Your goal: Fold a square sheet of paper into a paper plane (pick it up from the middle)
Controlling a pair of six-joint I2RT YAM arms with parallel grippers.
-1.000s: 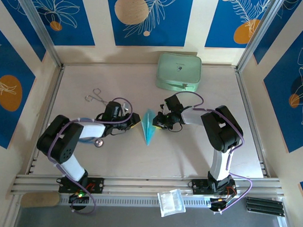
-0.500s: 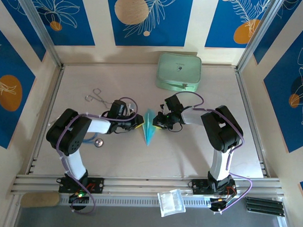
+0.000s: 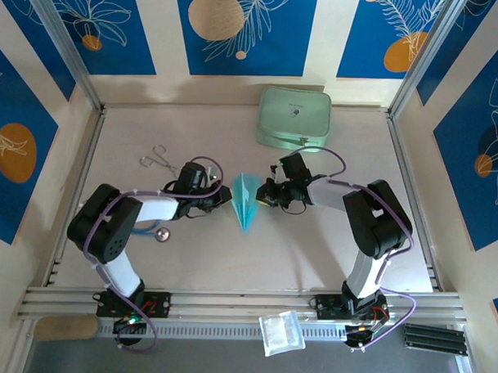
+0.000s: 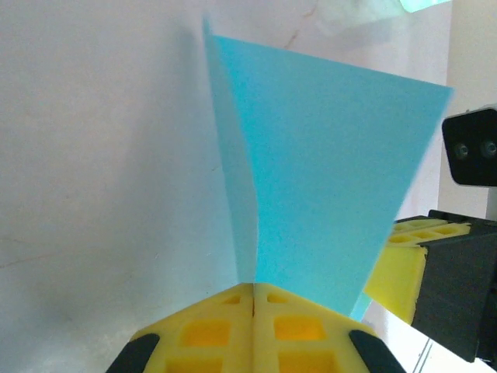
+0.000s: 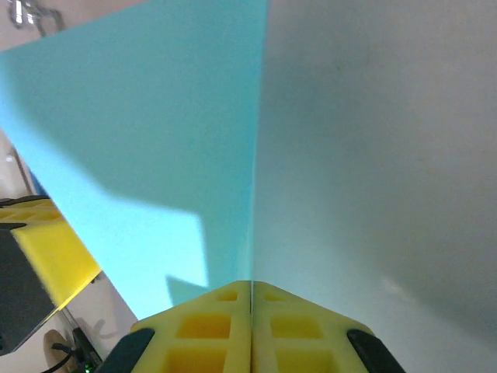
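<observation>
**Blue dart pinched from both sides at mid-table**

The paper plane [image 3: 247, 203] sits just left of centre in the overhead view, nose pointing toward the bottom of the frame and wide tail toward the green case [image 3: 294, 118] at upper centre. It is well apart from that case, with bare table [image 3: 312, 254] around it.

The left gripper [image 4: 254, 291] has its yellow pads pressed flat together. In its wrist view the blue paper rises straight out of the seam between them, so it is clamped on the plane's left side. The right gripper [image 5: 250, 289] shows the same thing from the other side: pads together, a blue fold running up from the seam. Each wrist view also catches the other gripper's yellow pad close by at the frame edge.

The paper looks very light and thin — it will flex, spring open at the folds and crease permanently wherever it is squeezed or bent. It has almost no stiffness except along the lengthwise folds, and it could tear if the two arms pull against each other. The sound place to hold looks like the layered stretch near the centre fold, about midway along the body, not the nose or the loose wing edges.
</observation>
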